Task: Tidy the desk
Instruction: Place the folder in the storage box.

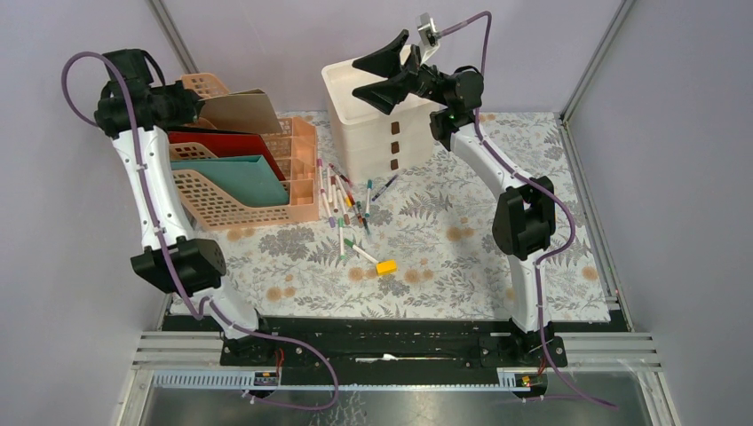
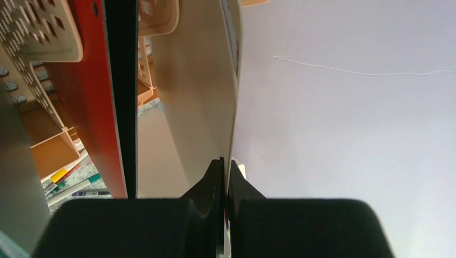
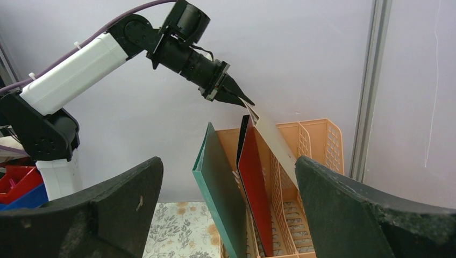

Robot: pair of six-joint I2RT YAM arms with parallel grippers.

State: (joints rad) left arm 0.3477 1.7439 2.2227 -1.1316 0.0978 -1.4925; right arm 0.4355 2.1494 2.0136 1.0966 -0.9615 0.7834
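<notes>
The desk [image 1: 462, 257] is covered in leaf-print cloth. A peach file rack [image 1: 257, 200] stands at its back left with a red folder [image 1: 226, 142] and a teal folder [image 1: 235, 177] in it. My left gripper [image 1: 194, 106] is shut on the top edge of a beige folder [image 1: 244, 111] and holds it tilted over the rack's rear slot; the left wrist view shows the pinch [image 2: 226, 161] on the folder [image 2: 199, 91]. My right gripper [image 1: 386, 75] is open and empty, raised above the white drawer unit [image 1: 382, 133], facing the rack [image 3: 317, 140].
Several marker pens [image 1: 346, 200] lie scattered between the rack and the drawers. A yellow block [image 1: 386, 266] lies near the desk's middle. Grey walls and metal frame posts close in the back and sides.
</notes>
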